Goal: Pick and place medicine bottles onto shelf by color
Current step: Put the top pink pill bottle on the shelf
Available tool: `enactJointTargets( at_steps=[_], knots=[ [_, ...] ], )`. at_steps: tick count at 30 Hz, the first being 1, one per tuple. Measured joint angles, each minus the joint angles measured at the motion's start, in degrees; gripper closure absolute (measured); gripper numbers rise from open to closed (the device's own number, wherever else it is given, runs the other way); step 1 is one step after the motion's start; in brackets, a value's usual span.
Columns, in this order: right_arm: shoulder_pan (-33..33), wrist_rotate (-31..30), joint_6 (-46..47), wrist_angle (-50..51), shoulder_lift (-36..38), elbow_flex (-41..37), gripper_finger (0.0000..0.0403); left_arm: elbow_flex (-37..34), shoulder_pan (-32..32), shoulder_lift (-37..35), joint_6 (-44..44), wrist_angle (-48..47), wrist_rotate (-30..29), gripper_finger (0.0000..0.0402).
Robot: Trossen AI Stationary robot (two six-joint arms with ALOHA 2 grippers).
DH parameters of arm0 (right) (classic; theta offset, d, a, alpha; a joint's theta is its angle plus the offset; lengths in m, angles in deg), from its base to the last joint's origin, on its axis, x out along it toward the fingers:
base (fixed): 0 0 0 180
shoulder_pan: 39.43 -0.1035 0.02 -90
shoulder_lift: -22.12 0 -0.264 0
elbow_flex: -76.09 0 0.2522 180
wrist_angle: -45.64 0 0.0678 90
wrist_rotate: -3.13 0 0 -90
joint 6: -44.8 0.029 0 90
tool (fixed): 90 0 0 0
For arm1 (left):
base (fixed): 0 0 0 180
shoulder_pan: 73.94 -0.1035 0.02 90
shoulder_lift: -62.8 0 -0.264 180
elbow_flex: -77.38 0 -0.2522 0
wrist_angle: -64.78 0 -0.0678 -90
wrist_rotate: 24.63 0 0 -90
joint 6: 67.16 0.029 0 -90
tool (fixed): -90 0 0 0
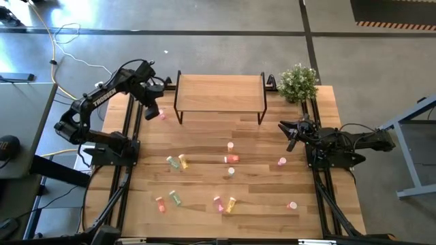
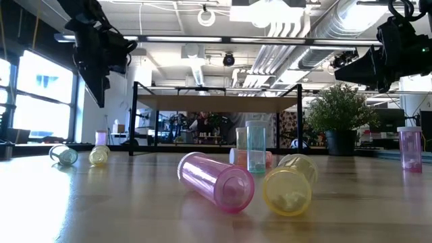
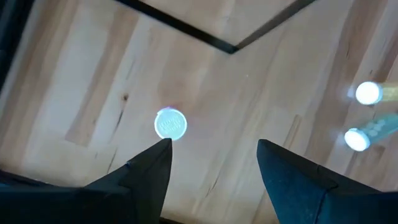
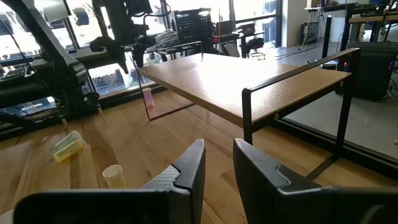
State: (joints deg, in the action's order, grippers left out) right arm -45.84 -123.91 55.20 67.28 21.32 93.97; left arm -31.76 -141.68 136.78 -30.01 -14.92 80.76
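L gripper (image 1: 154, 111) hangs over a pink bottle (image 1: 162, 116) standing upright on the counter (image 1: 204, 204), just off the shelf's (image 1: 219, 92) left front leg. In the L wrist view the bottle's pale cap (image 3: 170, 124) faces straight up at the camera, so its long axis is vertical, in line w/ the approach. It sits just ahead of one of the fingers (image 3: 146, 174), off to that side, not in the gap between the two. Fingers are spread wide, nothing between them. Judgement: next move needs a small sideways shift to centre the cap between the tips, then straight down; w/o that shift a fingertip prob. lands on the cap and tips the bottle.

L arm is clearly nearer this one. R gripper (image 1: 294, 134) waits at the right side of the counter by the plant (image 1: 298, 82), fingers nearly together w/ a narrow slit, empty. Other bottles lie scattered mid and front counter, some toppled; shelf top looks bare.
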Motion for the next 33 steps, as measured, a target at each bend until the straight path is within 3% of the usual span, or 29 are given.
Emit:
enactJointTargets(
  at_steps=[11, 25, 33],
  knots=[
    [0.01, 0.01, 0.01, -0.01, 0.0, -0.01, 0.033, -4.84, -0.18, -0.03, 5.05, 5.13, -1.83, 0.0181],
    [0.0, 0.0, 0.0, 0.0, 0.0, 0.0, 0.033, -9.35, 3.1, -0.03, -0.05, 11.38, -7.92, 0.0183],
    [0.01, 0.01, 0.01, -0.01, 0.0, -0.02, 0.033, -11.74, 3.37, 0.01, -4.67, 16.92, -8.48, 0.0183]
  ],
)
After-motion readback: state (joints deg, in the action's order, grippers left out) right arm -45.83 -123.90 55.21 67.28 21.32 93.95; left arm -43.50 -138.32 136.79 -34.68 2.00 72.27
